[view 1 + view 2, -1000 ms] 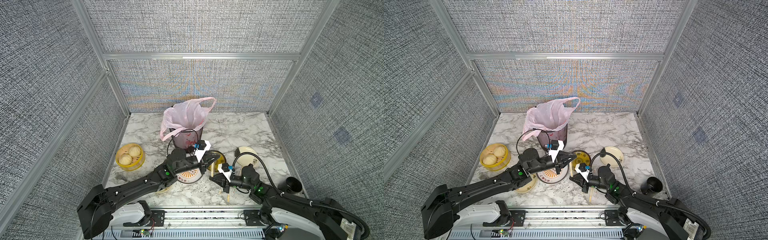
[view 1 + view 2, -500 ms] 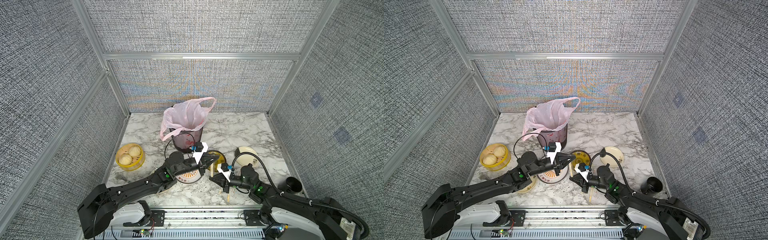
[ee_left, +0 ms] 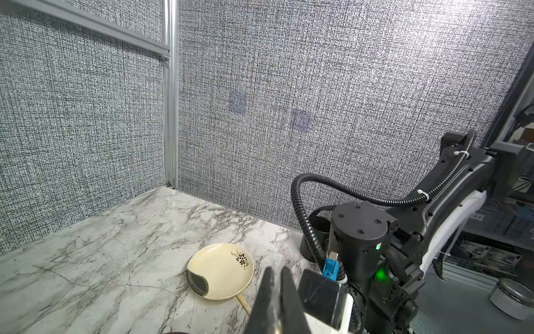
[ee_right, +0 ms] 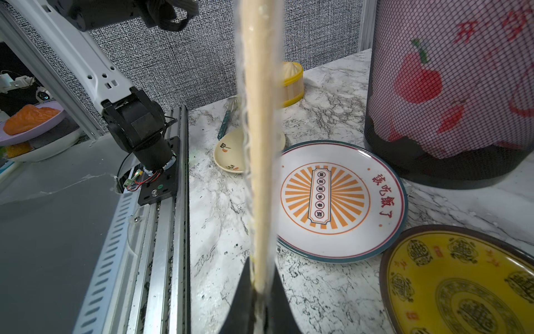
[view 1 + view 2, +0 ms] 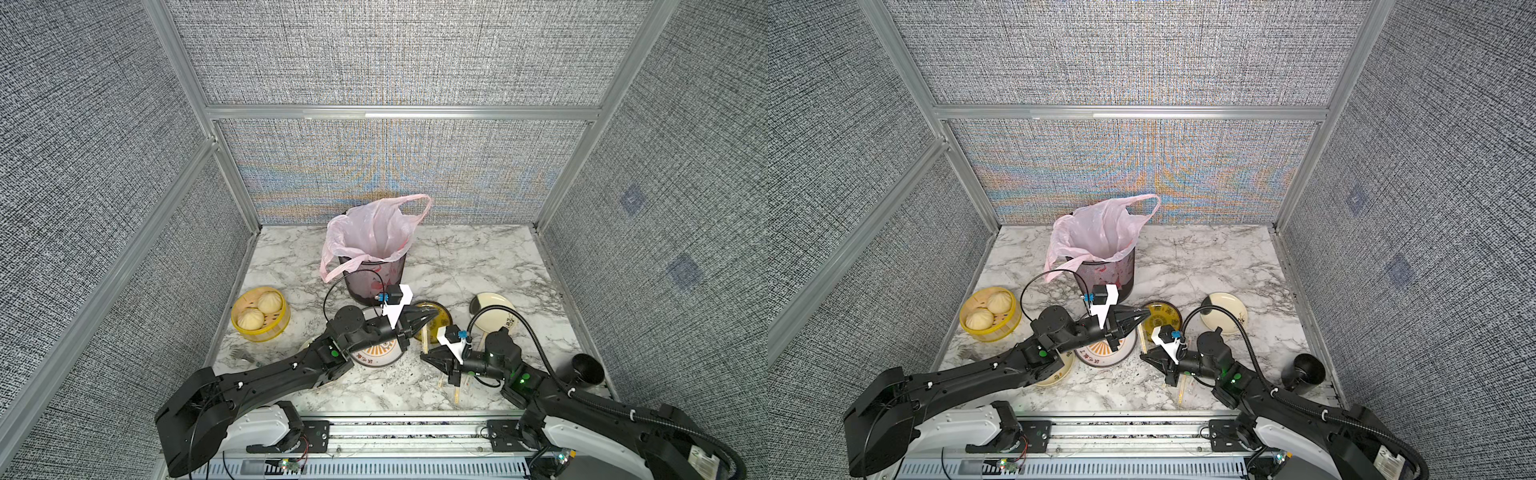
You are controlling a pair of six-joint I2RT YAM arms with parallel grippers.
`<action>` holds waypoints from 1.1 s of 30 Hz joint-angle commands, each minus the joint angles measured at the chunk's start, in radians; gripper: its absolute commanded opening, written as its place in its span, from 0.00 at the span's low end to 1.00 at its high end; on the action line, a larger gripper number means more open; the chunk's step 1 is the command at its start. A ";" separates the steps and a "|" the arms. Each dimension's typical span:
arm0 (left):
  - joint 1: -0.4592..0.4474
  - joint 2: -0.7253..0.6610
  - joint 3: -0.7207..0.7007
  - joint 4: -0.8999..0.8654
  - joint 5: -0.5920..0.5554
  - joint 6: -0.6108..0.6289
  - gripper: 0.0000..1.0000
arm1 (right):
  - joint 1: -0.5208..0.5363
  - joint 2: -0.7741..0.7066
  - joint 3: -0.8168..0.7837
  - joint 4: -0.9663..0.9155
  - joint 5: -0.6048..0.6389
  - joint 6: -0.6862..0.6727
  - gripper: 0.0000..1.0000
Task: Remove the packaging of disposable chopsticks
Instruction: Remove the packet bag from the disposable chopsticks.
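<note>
My right gripper is shut on one end of a pair of disposable chopsticks. The pale sticks run away from its jaws, and the clear packaging still clings along them with a ragged edge. In both top views this pair reaches from the right gripper up to my left gripper, which hangs over the yellow plate. The left gripper is shut, and a pale glint of plastic shows deep between its fingers. More chopsticks lie on the marble under the right arm.
A mesh bin lined with a pink bag stands behind the left gripper. Around it are a sunburst plate, a cream plate, a yellow steamer with buns, a small saucer and a black cup.
Both arms have stayed nearly still; the left gripper's tip has crept slightly to the left. The right grip is unchanged; the left gripper has closed slightly further.
</note>
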 commanded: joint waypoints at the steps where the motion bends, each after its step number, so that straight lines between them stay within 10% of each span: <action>1: 0.000 0.018 -0.008 -0.142 0.017 0.020 0.00 | 0.000 -0.015 0.022 0.197 -0.013 -0.012 0.00; 33: 0.000 0.069 -0.041 -0.105 0.056 0.050 0.03 | 0.000 -0.015 0.058 0.198 -0.002 -0.036 0.00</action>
